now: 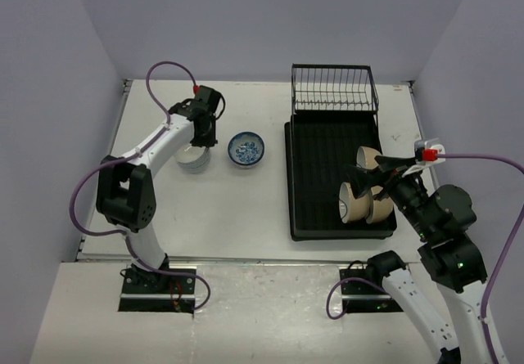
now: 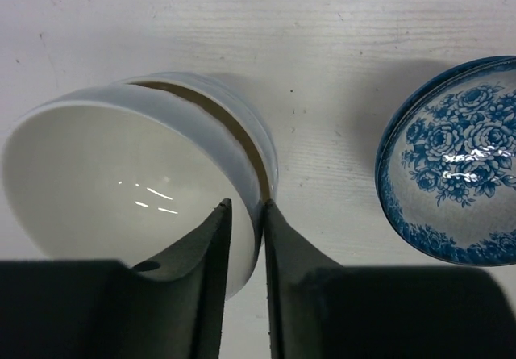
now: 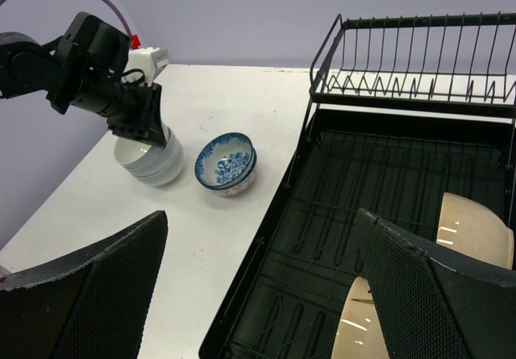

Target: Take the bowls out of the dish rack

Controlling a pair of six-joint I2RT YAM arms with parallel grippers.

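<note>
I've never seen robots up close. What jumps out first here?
Probably the blue-and-white flowered bowl, sitting on the white table left of the black dish rack. Beside it, the left arm has its jaws pinching the rim of the top white bowl in a small stack. Tan bowls stand on edge in the rack's near right corner, close to the right arm's open jaws.

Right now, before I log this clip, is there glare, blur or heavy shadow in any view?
Left wrist: small glints inside the glossy white ceramic bowl and the blue-and-white floral bowl. Right wrist: the black mesh-padded fingers block both lower corners. Top external: even light, faint shadows.
</note>
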